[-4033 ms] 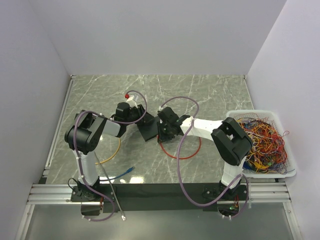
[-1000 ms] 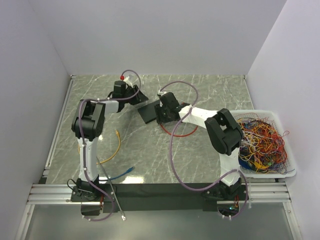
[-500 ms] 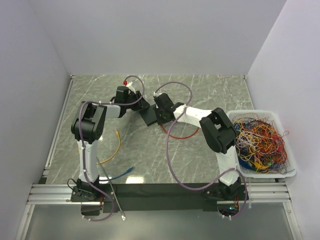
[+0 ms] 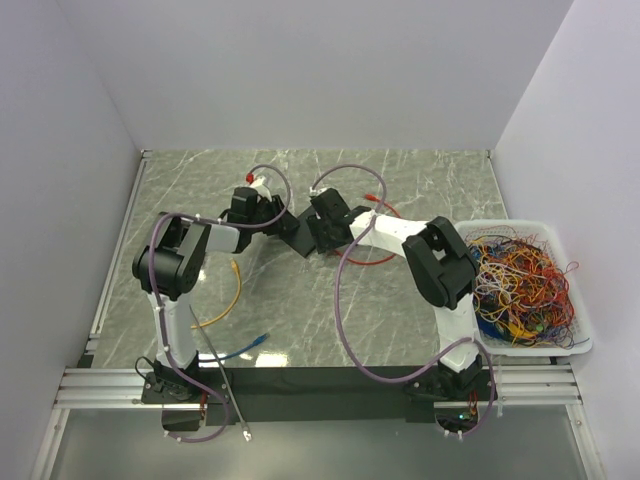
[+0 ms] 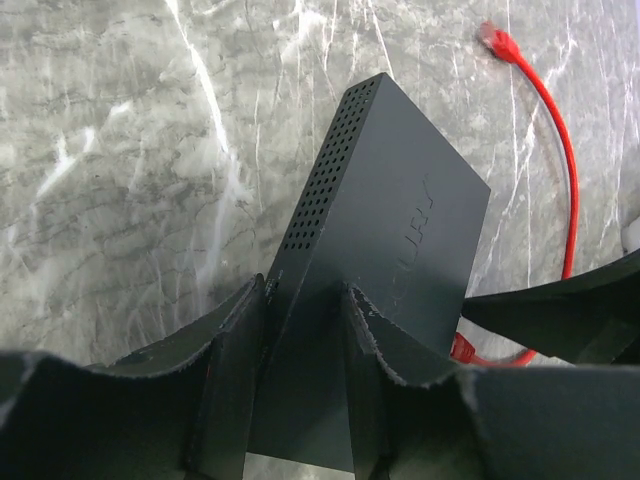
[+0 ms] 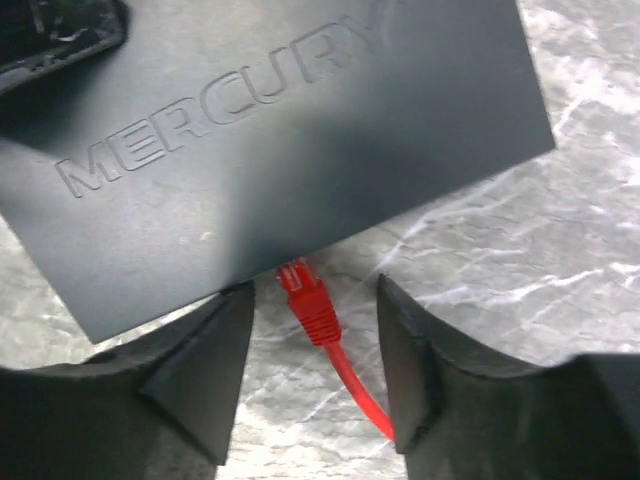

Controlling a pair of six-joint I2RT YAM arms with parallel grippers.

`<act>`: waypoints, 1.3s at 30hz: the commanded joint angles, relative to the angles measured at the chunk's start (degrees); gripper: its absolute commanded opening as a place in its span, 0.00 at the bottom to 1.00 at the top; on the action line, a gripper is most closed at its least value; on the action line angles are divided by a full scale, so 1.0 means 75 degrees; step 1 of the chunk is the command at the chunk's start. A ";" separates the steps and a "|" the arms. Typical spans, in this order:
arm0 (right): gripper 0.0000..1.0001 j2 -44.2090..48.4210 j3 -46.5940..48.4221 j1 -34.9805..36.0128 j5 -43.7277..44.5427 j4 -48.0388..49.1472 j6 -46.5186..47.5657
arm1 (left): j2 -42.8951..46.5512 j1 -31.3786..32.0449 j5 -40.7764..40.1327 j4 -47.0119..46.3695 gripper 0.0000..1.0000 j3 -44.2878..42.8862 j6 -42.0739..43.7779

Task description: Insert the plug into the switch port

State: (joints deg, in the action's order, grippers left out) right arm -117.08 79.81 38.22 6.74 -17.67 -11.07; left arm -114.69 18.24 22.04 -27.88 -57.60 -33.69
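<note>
Black network switch [image 5: 390, 240]: 1. Red cable [image 6: 318, 310]: 1. Yellow cable [image 4: 238, 290]: 1. Blue cable [image 4: 248, 346]: 1. White bin [image 4: 545, 349] of tangled wires: 1. Arms: 2, left arm [image 4: 175, 262], right arm [image 4: 440, 262].

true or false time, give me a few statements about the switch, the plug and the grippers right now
1. The left gripper clamps the black switch. True.
2. The right gripper is shut tight on the red plug. False: its fingers stand apart, with the plug untouched between them.
3. The white bin holds tangled wires. True.
4. The cable at the switch is blue. False: a red cable runs there.
</note>
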 commanded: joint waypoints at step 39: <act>0.18 0.0482 -0.0693 -0.0045 0.0554 0.0341 -0.0176 | -0.1629 -0.0065 0.1771 0.1326 0.41 -0.2538 0.0577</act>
State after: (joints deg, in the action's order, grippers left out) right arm -111.68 72.03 38.09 9.63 -16.08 -12.32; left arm -124.66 17.45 32.16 -17.04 -74.87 -32.73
